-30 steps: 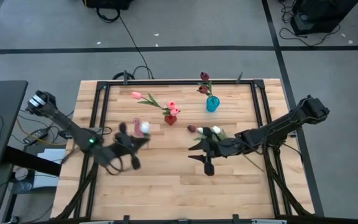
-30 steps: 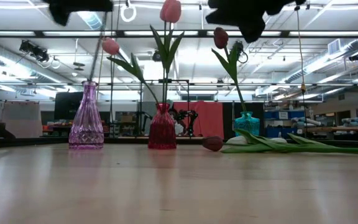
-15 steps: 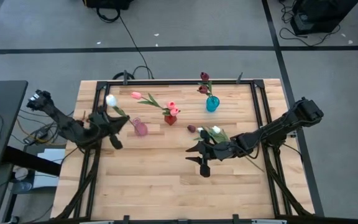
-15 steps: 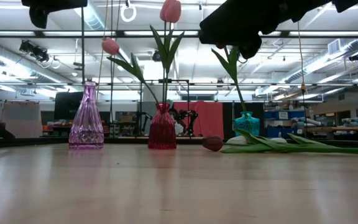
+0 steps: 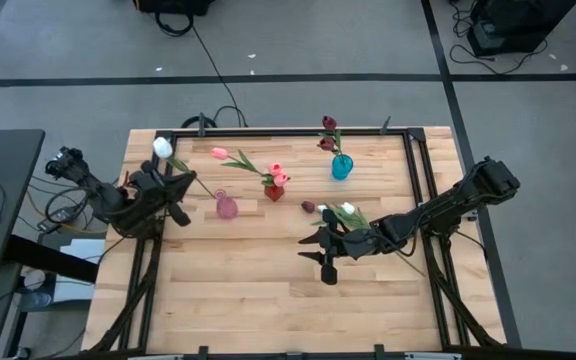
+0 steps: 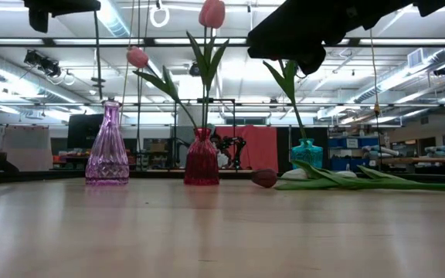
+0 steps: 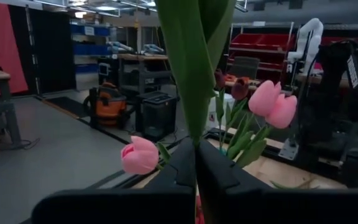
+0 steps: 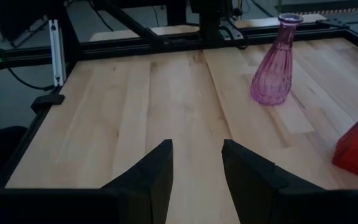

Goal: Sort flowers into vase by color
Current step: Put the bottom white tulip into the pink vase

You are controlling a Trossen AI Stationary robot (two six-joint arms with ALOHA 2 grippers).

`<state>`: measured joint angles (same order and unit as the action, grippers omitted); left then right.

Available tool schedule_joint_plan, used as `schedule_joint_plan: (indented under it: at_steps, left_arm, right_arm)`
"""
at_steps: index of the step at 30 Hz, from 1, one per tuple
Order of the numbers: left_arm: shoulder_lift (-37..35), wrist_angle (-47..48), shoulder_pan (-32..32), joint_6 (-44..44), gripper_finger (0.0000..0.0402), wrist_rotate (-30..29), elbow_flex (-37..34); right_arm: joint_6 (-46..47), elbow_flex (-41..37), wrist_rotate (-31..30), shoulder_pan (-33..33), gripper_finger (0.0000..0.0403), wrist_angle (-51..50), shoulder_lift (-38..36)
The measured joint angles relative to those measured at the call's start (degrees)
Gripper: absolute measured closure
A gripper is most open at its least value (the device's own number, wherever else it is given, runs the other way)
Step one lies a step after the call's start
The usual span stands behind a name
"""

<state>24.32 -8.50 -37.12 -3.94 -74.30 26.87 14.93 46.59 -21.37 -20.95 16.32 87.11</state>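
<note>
The pale planked wooden table [image 5: 268,300] carries three small vases in a loose row. At about ten o'clock the left gripper [image 5: 168,188] is clenched on the long green stem of a white-headed artificial tulip [image 5: 162,147], whose stem slants toward the ribbed purple glass vase [image 5: 226,207] just beside it, apparently to seat white blooms there. Near the centre, the red glass vase [image 5: 274,192] holds pink tulips [image 5: 279,174]; toward one o'clock the teal glass vase [image 5: 341,166] holds dark maroon tulips [image 5: 328,124]. At three o'clock the right gripper [image 5: 326,260] hovers with fingers spread and empty, just beside the unsorted maroon and white tulips [image 5: 330,210] lying flat, probably ready for the next pick.
</note>
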Motion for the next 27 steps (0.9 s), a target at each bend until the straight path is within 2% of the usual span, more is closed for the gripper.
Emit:
schedule_joint_plan:
  at_steps: [6,14,27]
  left_arm:
    - [0.04,-0.65,2.59,-0.34,0.0396,-2.43,0.00]
    - [0.37,-3.02,5.65,1.19,0.0396,3.14,0.00]
    - [1.70,-2.38,5.66,2.88,0.0396,2.99,0.00]
  right_arm:
    - [-0.53,0.00,0.00,0.00,0.0253,1.76,0.00]
    - [-1.66,0.00,-1.14,0.11,0.0253,2.90,0.00]
    - [-3.11,0.00,-1.69,0.11,0.0253,2.88,-0.02]
